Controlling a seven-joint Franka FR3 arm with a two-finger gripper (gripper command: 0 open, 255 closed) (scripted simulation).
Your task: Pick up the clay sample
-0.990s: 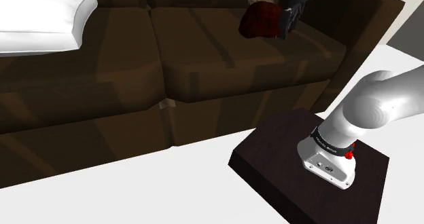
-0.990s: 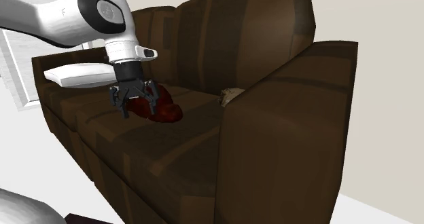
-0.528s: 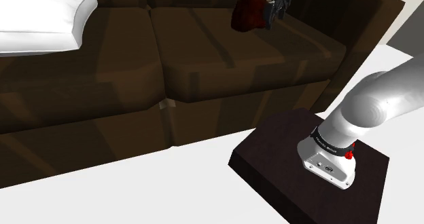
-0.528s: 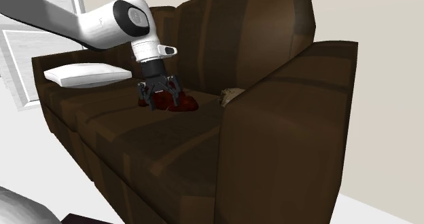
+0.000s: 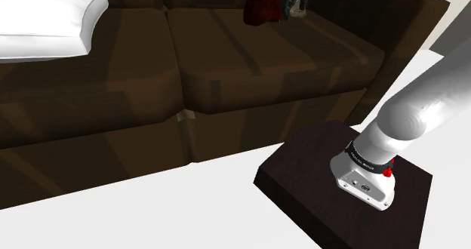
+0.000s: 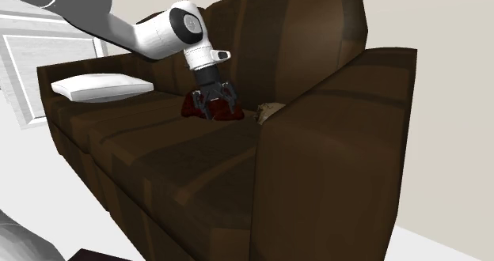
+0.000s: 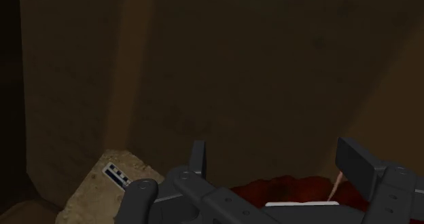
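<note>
Brown sofa (image 5: 226, 59) x1 | white pillow (image 5: 45, 21) x1 | dk-red clay lump (image 5: 260, 4) x1 | tool (image 6: 215, 105) x1, spread open astride lump

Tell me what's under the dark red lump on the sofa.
The dark red lump lies on the brown seat cushion. The gripper covers part of it. Its underside is hidden.

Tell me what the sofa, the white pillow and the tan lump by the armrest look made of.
Sofa: dark brown, smooth with a faint sheen, likely leather. White pillow: soft, matte, puffed cloth. Tan lump: rough, grainy, matte, clay or stone; hard to say.
</note>
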